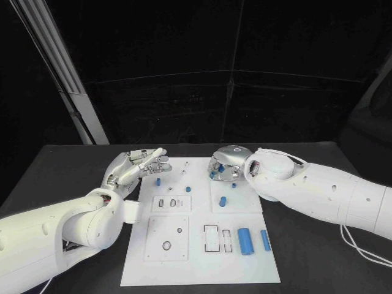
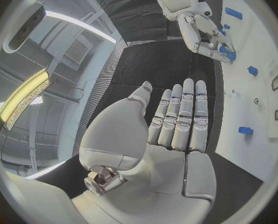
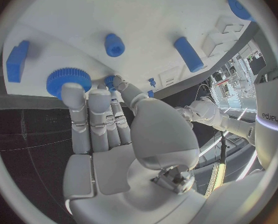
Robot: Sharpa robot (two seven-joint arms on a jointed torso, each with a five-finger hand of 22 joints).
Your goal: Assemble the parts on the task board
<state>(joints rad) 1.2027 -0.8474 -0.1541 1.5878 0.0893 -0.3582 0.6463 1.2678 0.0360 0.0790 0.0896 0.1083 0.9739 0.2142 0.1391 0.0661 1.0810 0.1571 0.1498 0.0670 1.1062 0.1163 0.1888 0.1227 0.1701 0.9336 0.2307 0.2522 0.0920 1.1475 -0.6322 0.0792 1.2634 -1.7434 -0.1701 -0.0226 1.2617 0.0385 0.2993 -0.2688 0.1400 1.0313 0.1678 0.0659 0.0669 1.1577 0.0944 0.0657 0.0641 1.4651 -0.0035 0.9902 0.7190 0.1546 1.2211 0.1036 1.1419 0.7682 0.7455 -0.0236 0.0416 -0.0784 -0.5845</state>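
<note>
The board (image 1: 200, 245) lies mid-table, with blue parts on it — a cylinder (image 1: 245, 241) and a bar (image 1: 266, 240) near its right edge. The right hand (image 1: 228, 164) reaches down over the board's far end; its fingertips (image 3: 72, 92) touch a toothed blue gear (image 3: 69, 79), but whether they grip it I cannot tell. The left hand (image 1: 136, 168) hovers beside the board's far left corner — fingers straight, holding nothing.
</note>
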